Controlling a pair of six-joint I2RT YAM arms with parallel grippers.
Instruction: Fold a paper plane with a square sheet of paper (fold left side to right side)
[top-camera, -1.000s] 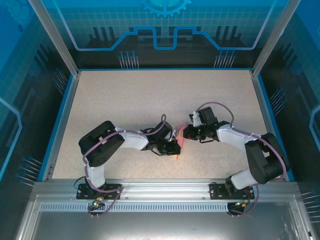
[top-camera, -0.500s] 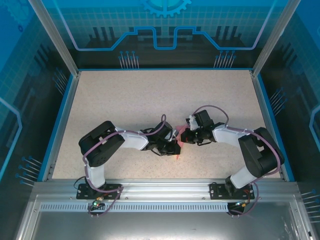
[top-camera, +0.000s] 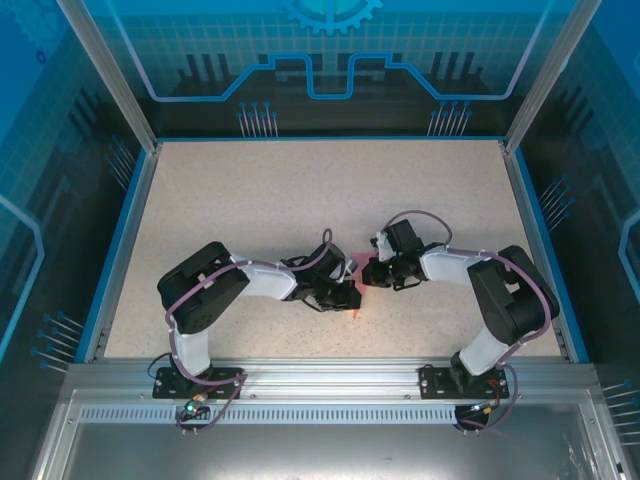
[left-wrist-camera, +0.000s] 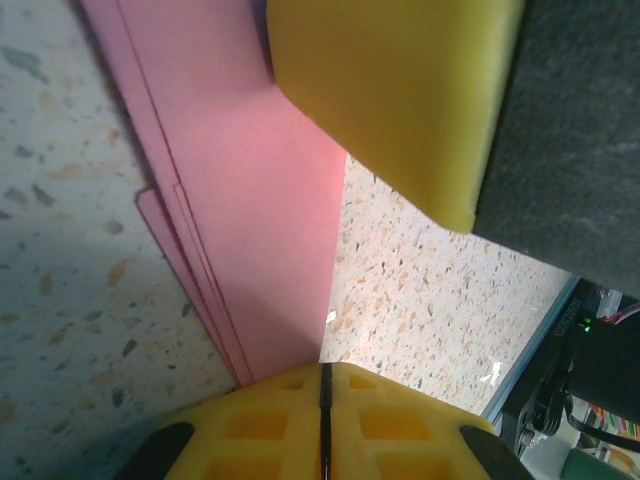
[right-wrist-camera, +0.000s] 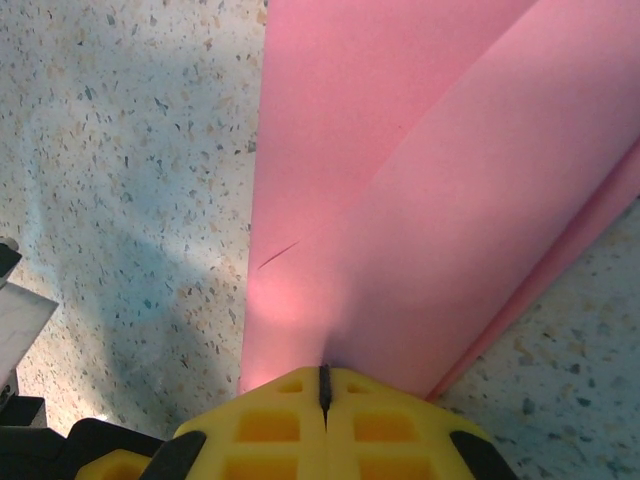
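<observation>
The square sheet of paper (top-camera: 357, 305) lies folded into stacked salmon-pink layers on the speckled table, between my two grippers. In the left wrist view its layered edges (left-wrist-camera: 260, 200) run down to my left gripper (left-wrist-camera: 325, 368), whose yellow fingers are shut, their tips on the paper's narrow end. A yellow finger (left-wrist-camera: 400, 100) of the right gripper rests on the paper just ahead. In the right wrist view the pink sheet (right-wrist-camera: 420, 200) shows a diagonal flap edge, and my right gripper (right-wrist-camera: 324, 372) is shut with its tips pressed onto it. From above, the left gripper (top-camera: 350, 297) and right gripper (top-camera: 366, 272) nearly touch.
The speckled table (top-camera: 300, 190) is bordered by a blue rim and metal posts. Both arm bases sit at the near edge (top-camera: 320, 375). Each forearm lies low across the table, close to the other gripper.
My right gripper has slid a little left and nearer along the paper, its elbow drawing in. The left arm has stayed put.
</observation>
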